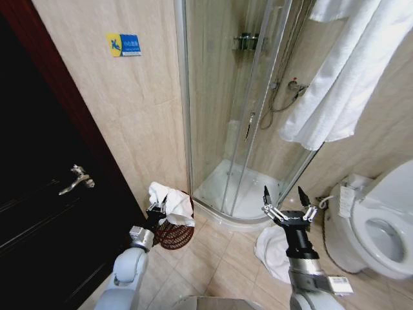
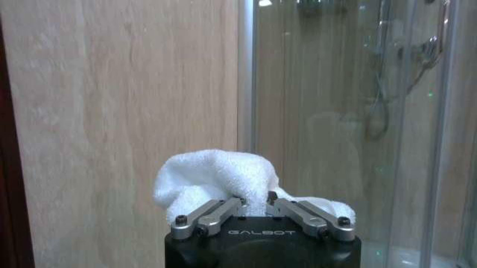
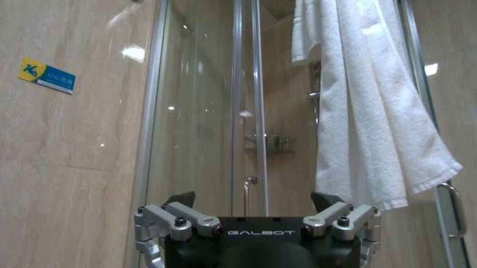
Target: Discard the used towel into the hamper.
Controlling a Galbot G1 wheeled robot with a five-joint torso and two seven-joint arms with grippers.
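Beside the hamper (image 1: 175, 234), which stands on the tiled floor in the corner where the beige wall meets the shower enclosure (image 1: 239, 116), the left gripper (image 1: 159, 208) hangs just above the rim with its fingers pinched shut on a bunched white towel (image 1: 171, 201). Most of the cloth spills toward the shower side of the hamper's mouth, draped over or just above the rim; whether any of it already rests inside cannot be told. Left wrist view confirms the pinch: the jaws meet at the centre with the towel mounded over them, wall and shower glass behind. Held this way, directly over the opening, the cloth should drop straight into the hamper once let go, so the step in hand looks like the final placing. Away from the hamper, on the far side of the shower base, the right gripper (image 1: 284, 204) is raised and idle, fingers spread wide and holding nothing. Below it, well apart from the hamper, a second white cloth (image 1: 274, 253) lies crumpled on the floor near the toilet (image 1: 377, 226). A large white towel (image 1: 342, 71) hangs high above that side, against the glass. Risk noted: the overhanging fold could catch on the rim and slide outside instead of in.
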